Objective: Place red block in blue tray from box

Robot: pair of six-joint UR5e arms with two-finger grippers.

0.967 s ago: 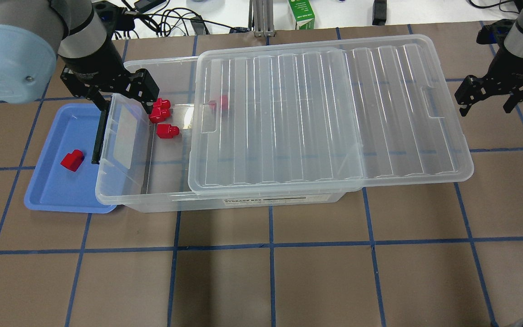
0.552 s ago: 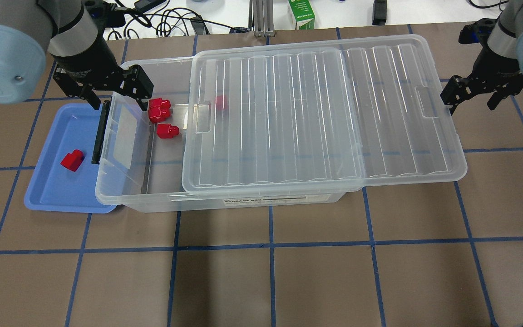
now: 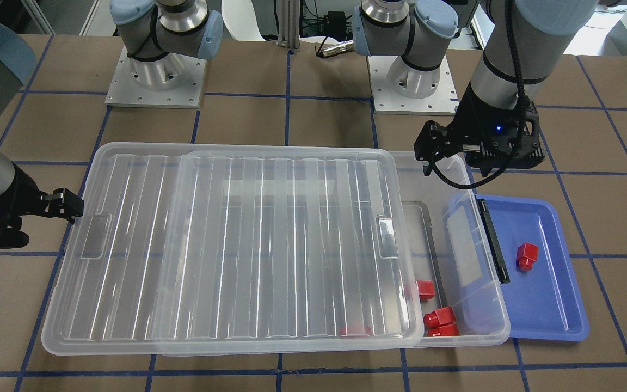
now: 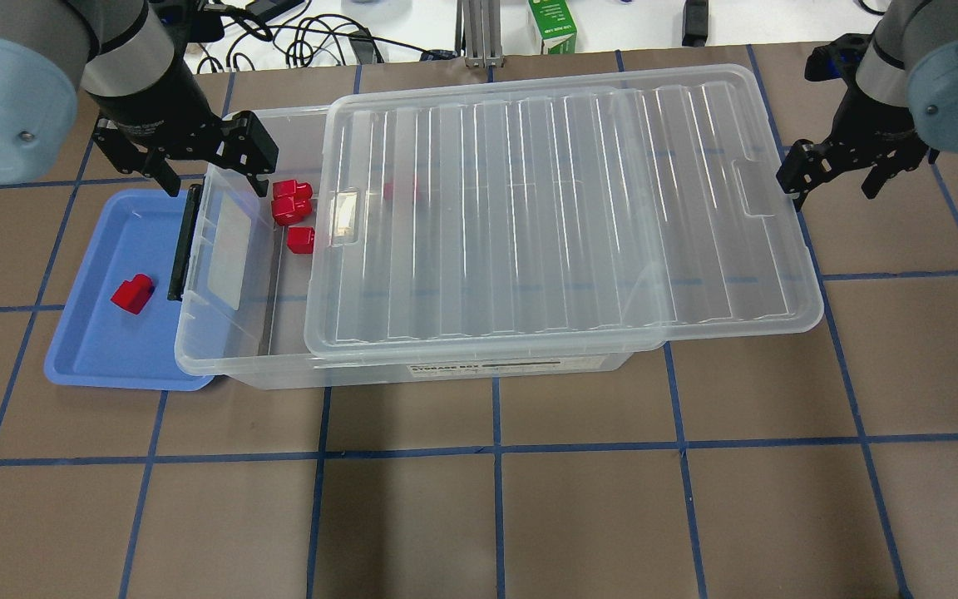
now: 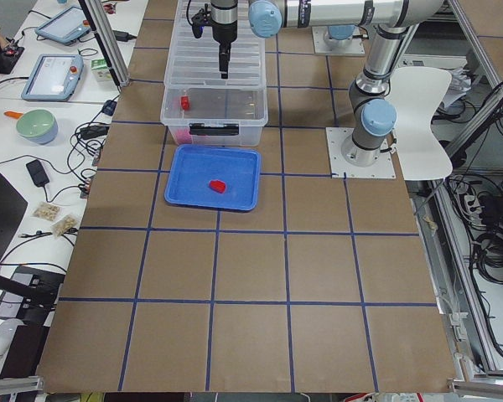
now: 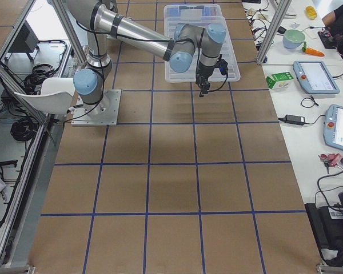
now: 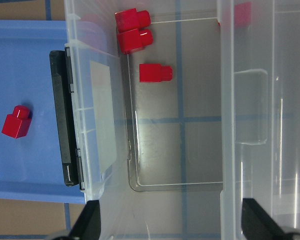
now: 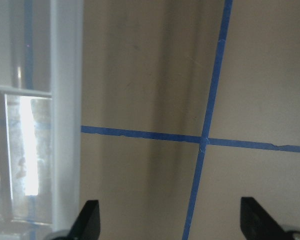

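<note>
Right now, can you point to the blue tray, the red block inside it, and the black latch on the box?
blue tray (image 4: 101,345), overhead view, bare floor.
red block (image 4: 131,294), overhead view, top face.
black latch (image 4: 183,243), overhead view, middle of bar.

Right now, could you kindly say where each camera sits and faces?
Overhead: behind the robot, looking down; left claw and right claw flank the box.
Front-facing: across the table, facing the robot; both bases show.
Exterior left: table's left end; left arm nearest.
Exterior right: table's right end; right arm nearest.
Left wrist: down on box and blue tray; left fingertips show.
Right wrist: down beside the lid; right fingertips show.
Shared: overhead and left wrist show the red block in the blue tray.
</note>
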